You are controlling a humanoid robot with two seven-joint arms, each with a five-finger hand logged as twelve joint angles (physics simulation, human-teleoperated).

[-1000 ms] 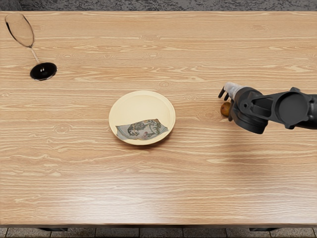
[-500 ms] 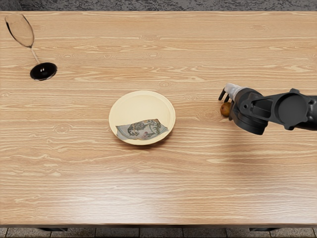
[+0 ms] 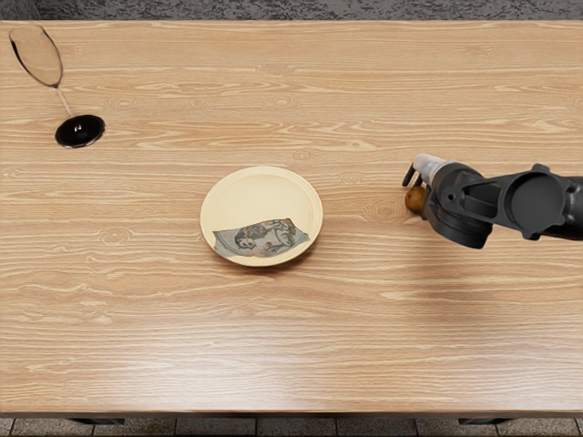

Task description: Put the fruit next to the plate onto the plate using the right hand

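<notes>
A small brown fruit lies on the table well to the right of the cream plate, about a plate's width from its rim. My right hand comes in from the right edge and sits over the fruit. Its fingers curl down around the fruit, and the wrist hides the fruit's right half. The fruit is at or just above the tabletop. The plate carries a grey-green patterned patch on its near side. The left arm is out of sight.
A wine glass with a dark round foot leans at the far left corner of the wooden table. My dark forearm stretches from the hand to the right edge.
The hand's fingers have closed in a little on the fruit, and the fruit looks a few pixels higher. The plate and the glass have not moved.
</notes>
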